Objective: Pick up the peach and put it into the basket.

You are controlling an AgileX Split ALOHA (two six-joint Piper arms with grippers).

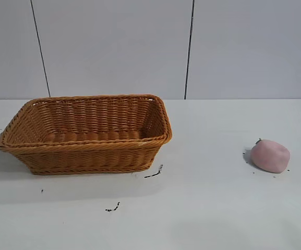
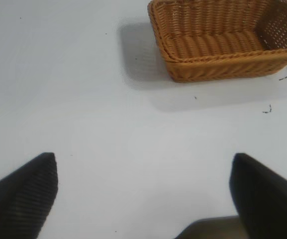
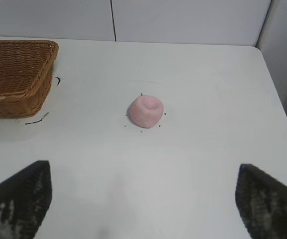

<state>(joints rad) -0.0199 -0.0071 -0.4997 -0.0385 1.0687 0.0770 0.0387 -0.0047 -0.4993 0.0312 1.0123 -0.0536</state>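
Open right hand [image 3: 143,199] faces dimple-up peach [image 3: 145,111]; basket [image 1: 87,156] lies long side across table.

basket [image 3: 14,77]: cut off at edge | both tools' fingertips: cropped

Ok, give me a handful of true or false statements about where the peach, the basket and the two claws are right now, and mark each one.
1. The peach lies on the table, outside the basket. True.
2. The basket already holds something. False: its inside shows only bare wicker.
3. The right claw is open, with the peach ahead of it and untouched. True.
4. The left claw is shut on the basket's rim. False: it is open and well short of the basket.
5. The basket lies tipped on its side. False: it stands upright on its base.
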